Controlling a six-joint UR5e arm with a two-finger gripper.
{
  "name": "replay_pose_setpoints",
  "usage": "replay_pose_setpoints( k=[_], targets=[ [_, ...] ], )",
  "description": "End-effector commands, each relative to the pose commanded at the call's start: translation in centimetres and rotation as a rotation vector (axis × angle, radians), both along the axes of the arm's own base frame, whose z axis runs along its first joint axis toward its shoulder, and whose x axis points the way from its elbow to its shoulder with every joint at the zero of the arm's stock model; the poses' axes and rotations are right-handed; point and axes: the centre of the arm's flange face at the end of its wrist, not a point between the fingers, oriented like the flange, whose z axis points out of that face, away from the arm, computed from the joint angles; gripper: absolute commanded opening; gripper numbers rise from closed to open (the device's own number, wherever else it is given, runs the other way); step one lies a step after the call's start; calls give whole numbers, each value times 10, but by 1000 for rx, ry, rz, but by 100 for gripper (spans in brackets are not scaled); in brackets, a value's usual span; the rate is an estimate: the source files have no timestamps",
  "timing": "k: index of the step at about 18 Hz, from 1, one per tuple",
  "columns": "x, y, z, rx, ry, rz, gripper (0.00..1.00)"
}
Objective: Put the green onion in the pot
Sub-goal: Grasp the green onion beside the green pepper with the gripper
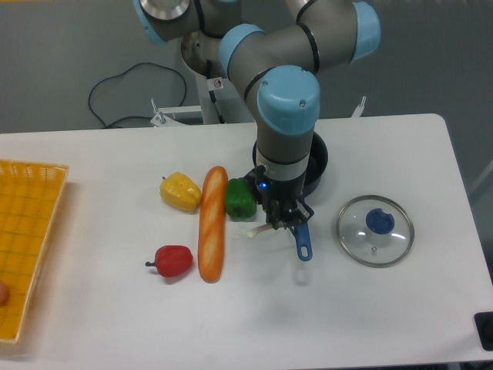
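Centre frame, the gripper (pixel 282 222) hangs high over the onion (pixel 253 230) — only its whitish end shows, right of the baguette (pixel 212 223). Whether the fingers pinch it, I cannot tell. The pot (pixel 319 158) waits behind the arm — close.

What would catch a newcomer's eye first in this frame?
The big grey and blue arm at the centre, its gripper high above the table over the pale end of the green onion, just left of the pot's blue handle. Left of it lies a row of bright food: a baguette with yellow, red and green peppers. A glass lid sits to the right.
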Motion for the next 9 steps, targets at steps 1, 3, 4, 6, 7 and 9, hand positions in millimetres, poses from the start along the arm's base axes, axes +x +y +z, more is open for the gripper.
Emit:
replay_pose_setpoints(
  k=[1, 3, 4, 6, 7, 9],
  targets=[
    [2, 1, -1, -1, -3, 11, 23],
    [6, 3, -1, 5, -3, 6, 23],
    [7, 3, 0, 6, -5, 6, 23],
    [16, 10, 0, 7, -7, 8, 23],
    [19, 12, 1, 8, -7, 14, 23],
    [25, 14, 5, 12, -4, 11, 23]
  ],
)
